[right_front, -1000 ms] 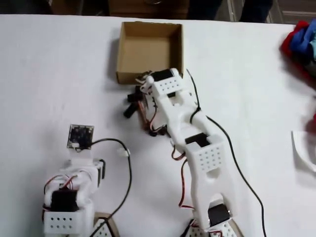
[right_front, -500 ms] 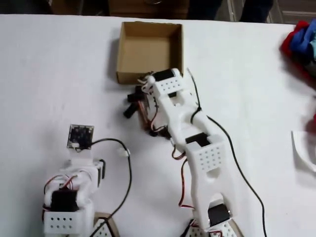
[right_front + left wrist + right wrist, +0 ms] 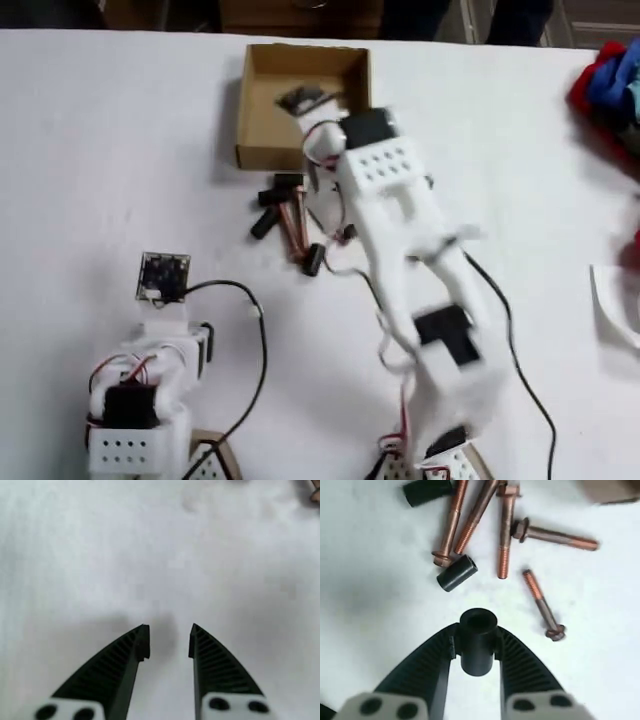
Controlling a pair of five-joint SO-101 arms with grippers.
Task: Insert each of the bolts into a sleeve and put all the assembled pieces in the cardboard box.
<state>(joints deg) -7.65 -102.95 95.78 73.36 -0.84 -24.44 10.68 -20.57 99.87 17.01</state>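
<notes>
My right gripper (image 3: 477, 641) is shut on a black sleeve (image 3: 478, 625), held upright above the white table. Beyond it lie several copper bolts (image 3: 503, 530) and two more black sleeves (image 3: 457, 573). In the high view the same pile of bolts (image 3: 294, 226) and sleeves (image 3: 263, 224) lies just in front of the cardboard box (image 3: 262, 150). The right arm (image 3: 385, 170) stretches beside the pile, and its blurred dark tip hangs over the box. My left gripper (image 3: 167, 642) is open over bare table, with the left arm (image 3: 140, 400) folded at the near left.
Red and blue cloth (image 3: 610, 85) lies at the far right edge, with a white object (image 3: 615, 305) below it. A black cable (image 3: 255, 350) loops from the left arm. Open table spreads to the left of the box.
The right arm has swung up and away from the pile toward the box, uncovering the bolts and sleeves. The left arm has not moved.
</notes>
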